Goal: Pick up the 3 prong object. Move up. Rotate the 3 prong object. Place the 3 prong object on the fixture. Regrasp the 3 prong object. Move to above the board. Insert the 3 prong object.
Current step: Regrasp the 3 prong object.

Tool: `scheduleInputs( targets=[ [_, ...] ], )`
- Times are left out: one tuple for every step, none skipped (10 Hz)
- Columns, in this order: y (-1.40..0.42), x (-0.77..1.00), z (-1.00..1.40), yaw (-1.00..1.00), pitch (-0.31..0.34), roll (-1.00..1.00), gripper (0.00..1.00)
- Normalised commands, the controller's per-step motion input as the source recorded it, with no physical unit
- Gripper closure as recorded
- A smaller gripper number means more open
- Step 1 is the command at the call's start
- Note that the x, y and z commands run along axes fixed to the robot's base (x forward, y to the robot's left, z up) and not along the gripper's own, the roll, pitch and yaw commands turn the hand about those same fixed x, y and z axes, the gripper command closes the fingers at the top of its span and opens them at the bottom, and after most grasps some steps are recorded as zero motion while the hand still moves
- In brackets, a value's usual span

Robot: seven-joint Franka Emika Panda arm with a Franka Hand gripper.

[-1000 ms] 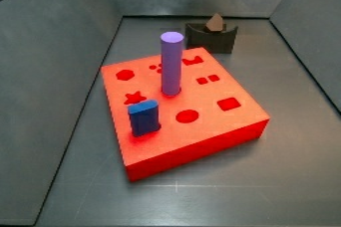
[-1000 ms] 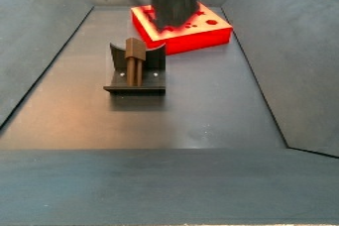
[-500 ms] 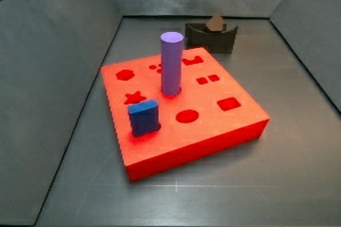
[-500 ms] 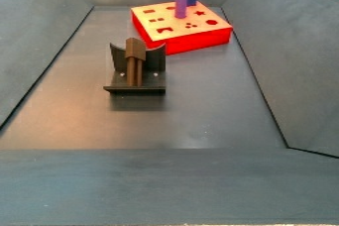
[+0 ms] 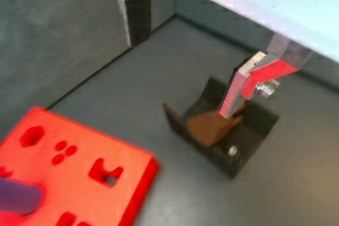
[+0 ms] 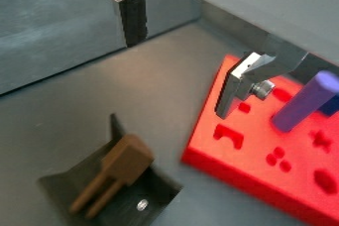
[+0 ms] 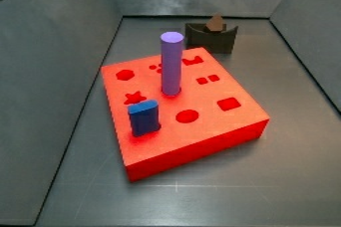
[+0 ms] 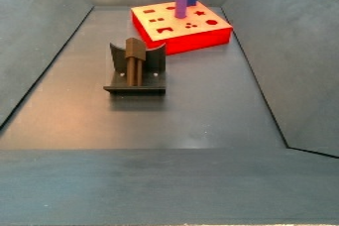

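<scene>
One 3 prong object (image 8: 131,59) on fixture (image 8: 137,84), hand (image 5: 192,32) empty

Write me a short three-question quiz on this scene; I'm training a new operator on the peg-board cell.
1. True or false: the 3 prong object rests on the fixture.
2. Which pieces stand in the board? A) none B) purple cylinder and blue block C) blue block only
3. What does the gripper, seen in both wrist views, hold?

Key: 1. True. 2. B. 3. Nothing; its fingers are spread apart, above the floor and clear of the fixture.
</scene>
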Motion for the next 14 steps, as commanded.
scheduleInputs(
  targets=[
    [-0.02,-0.03,0.01,0.04,0.021,1.0,0.0],
    [-0.02,-0.02,0.01,0.04,0.017,1.0,0.0],
    [-0.02,-0.02,0.01,0.04,0.016,1.0,0.0],
    [-0.02,-0.02,0.01,0.04,0.019,1.0,0.0],
    [-0.02,-0.01,0.01,0.04,0.024,1.0,0.0],
    [-0.02,0.0,0.01,0.04,0.029,1.0,0.0],
    [-0.02,0.02,0.0,0.05,0.035,1.0,0.0],
    [-0.02,0.03,0.0,0.05,0.041,1.0,0.0],
    [-0.03,0.05,-0.01,0.06,0.056,1.0,0.0],
    [-0.03,0.06,-0.01,0.06,0.069,1.0,0.0],
    [-0.03,0.08,-0.01,0.07,0.079,1.0,0.0],
    [-0.03,0.09,-0.01,0.08,0.106,1.0,0.0],
    [-0.04,0.1,-0.02,0.09,0.127,1.0,0.0],
    [-0.04,0.1,-0.01,0.12,0.155,1.0,0.0]
  ],
)
